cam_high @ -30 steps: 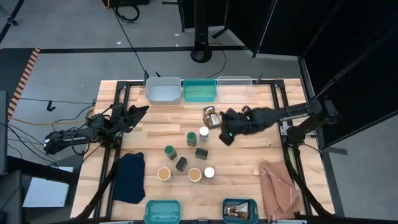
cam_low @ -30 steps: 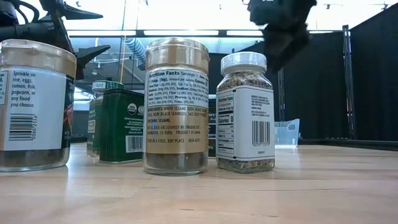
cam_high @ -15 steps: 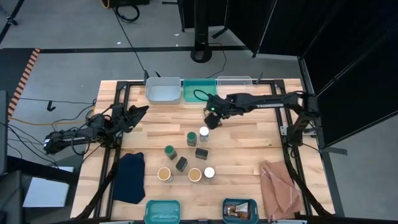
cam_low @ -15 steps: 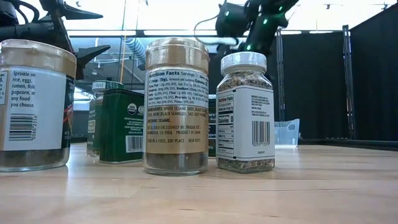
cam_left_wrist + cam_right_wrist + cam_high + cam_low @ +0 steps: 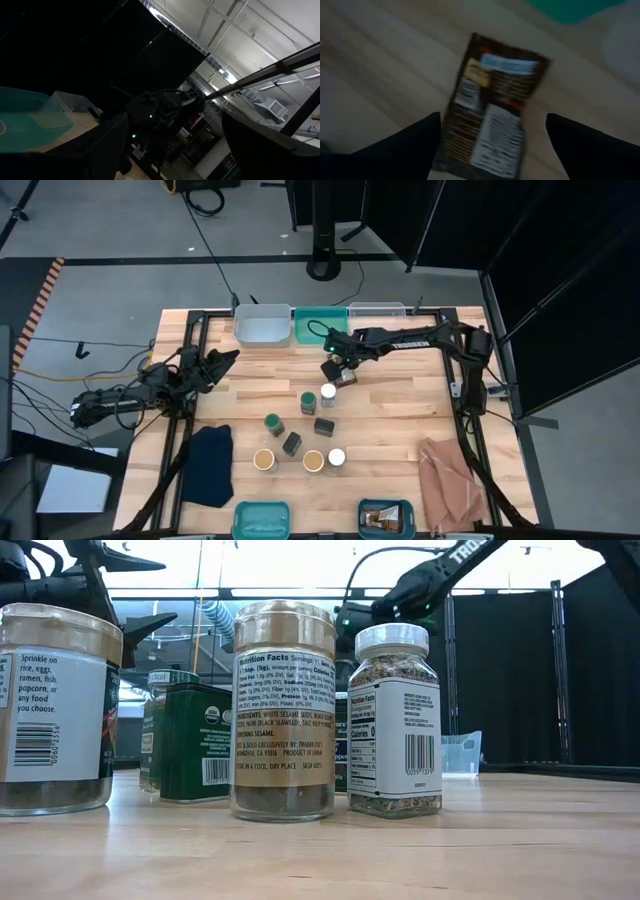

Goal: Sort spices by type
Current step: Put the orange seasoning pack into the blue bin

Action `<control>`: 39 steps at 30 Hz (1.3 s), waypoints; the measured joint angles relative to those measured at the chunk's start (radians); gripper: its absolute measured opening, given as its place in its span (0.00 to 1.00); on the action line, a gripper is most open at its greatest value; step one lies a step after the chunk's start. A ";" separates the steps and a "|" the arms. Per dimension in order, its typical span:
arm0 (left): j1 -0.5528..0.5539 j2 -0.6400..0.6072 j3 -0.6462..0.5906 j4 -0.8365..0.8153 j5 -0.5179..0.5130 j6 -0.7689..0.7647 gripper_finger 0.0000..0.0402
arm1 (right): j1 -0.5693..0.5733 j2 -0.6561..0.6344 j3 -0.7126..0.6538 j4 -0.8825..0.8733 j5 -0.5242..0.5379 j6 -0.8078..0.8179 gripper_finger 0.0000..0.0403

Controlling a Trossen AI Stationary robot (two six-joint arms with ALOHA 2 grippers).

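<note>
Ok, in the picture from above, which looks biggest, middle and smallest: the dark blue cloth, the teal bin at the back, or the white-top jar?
1. Dark blue cloth, biggest.
2. Teal bin, middle.
3. White-top jar, smallest by far.

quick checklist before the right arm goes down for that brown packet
1. Right gripper above the brown packet: ok.
2. Its fingers spread either side of the packet: ok.
3. Packet lies flat on the table, nothing on it: ok.
4. Nearby white-top jar stands apart from the packet: ok.
5. Left gripper waits open at the table's left edge: ok.
6. Which bin it belongs in: cannot tell.
</note>
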 joint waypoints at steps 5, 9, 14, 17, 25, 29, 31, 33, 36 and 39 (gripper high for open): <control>0.000 0.000 0.000 0.000 0.000 0.000 0.82 | 0.000 0.060 0.000 0.055 -0.008 0.021 0.90; 0.000 0.000 0.000 -0.001 0.000 0.000 0.82 | 0.001 0.093 0.003 0.070 -0.003 0.050 0.89; 0.000 0.000 0.000 -0.009 -0.003 0.000 0.82 | 0.005 0.106 0.006 0.063 0.017 0.124 0.82; 0.000 0.000 0.000 -0.022 -0.011 0.000 0.82 | 0.008 0.101 0.003 0.055 0.043 0.128 0.70; 0.000 0.000 0.000 -0.026 -0.021 0.000 0.82 | 0.006 0.101 0.001 0.034 0.048 0.134 0.25; 0.000 0.000 0.000 -0.027 -0.021 0.000 0.82 | 0.005 0.098 0.002 0.051 0.019 0.128 0.06; 0.000 0.000 0.000 -0.027 -0.021 0.000 0.82 | 0.006 0.094 0.002 0.053 0.013 0.124 0.06; 0.000 0.000 0.000 -0.026 -0.021 0.000 0.82 | 0.006 0.090 0.001 0.051 0.005 0.128 0.07; 0.000 0.000 0.000 -0.027 -0.021 0.000 0.82 | 0.006 0.077 -0.001 0.038 -0.016 0.133 0.10; 0.000 0.000 0.000 -0.028 -0.021 0.000 0.82 | 0.006 0.049 -0.003 0.028 -0.025 0.132 0.08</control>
